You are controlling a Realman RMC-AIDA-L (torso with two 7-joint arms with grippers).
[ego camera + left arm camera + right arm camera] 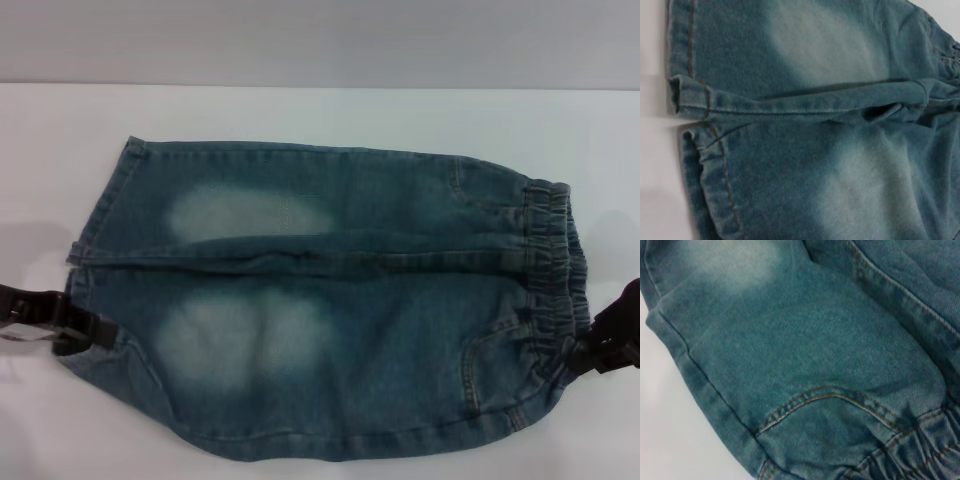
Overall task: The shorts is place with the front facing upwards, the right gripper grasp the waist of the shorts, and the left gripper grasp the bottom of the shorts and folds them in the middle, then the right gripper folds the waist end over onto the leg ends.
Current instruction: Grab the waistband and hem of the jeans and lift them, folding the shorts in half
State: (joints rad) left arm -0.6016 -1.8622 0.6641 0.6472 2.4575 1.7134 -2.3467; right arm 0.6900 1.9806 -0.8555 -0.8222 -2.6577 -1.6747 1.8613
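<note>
lying flat on the white table [330, 110], the denim shorts [320, 300] spread sideways, elastic waist [555, 270] toward the robot's right and leg hems [95, 230] toward its left, so each arm meets its own end. the left gripper [85, 332] sits at the near hem corner, the right gripper [600, 350] at the near waist corner; the left has closed on cloth; whether the right has i cannot tell. nothing else blocks the fold.

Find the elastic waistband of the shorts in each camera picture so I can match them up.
Head view: the waistband runs down the right end of the shorts, by the right gripper.
Left wrist view: only a gathered bit at the far edge.
Right wrist view: gathered folds in a corner.
Shared landmark: the curved pocket seam beside it.
</note>
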